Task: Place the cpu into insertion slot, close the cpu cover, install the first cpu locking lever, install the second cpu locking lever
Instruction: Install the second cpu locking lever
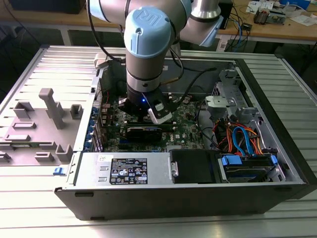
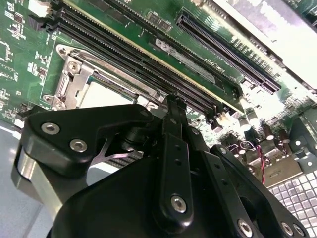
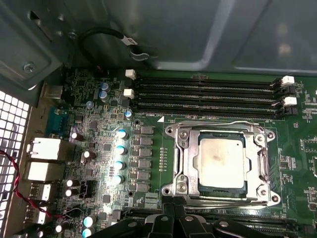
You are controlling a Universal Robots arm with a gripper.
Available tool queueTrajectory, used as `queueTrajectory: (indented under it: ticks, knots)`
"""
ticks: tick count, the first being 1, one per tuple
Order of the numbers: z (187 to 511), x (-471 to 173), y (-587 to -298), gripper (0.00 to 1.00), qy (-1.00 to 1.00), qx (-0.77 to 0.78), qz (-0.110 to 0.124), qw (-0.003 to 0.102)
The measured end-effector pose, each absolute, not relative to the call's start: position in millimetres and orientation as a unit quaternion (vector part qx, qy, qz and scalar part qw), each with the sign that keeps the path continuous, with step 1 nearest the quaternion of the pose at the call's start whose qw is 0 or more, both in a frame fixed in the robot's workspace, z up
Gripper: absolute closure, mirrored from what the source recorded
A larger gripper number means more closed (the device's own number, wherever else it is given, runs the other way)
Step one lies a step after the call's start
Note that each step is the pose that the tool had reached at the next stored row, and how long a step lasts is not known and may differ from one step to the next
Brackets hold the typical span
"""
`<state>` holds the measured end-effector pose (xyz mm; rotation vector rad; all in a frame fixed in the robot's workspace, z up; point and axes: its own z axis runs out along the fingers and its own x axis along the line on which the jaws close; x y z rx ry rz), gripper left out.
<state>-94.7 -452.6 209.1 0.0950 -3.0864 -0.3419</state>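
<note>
1. My arm [image 1: 143,54] hid part of the board [image 1: 185,126] in the exterior view.
2. I saw the gripper [image 3: 173,214] clenched, fingertips together, grasping nothing, just beside the slot [image 3: 174,163].
3. The cpu [image 3: 220,161], dull silver and square, sat in the slot, framed by the shiny metal cover [image 3: 185,153].
4. Long black memory slots [image 3: 208,94] lay beyond it.

Grey arm [image 1: 147,69] with blue joint caps; black, silver-screwed gripper [image 2: 173,106].
</note>
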Motion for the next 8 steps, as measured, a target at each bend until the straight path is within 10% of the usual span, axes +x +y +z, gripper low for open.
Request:
queueTrajectory:
  ticks: [8]
  knots:
    - [206.3, -97.6, -452.6, 0.89, -0.992, 0.031, -0.121, 0.017]
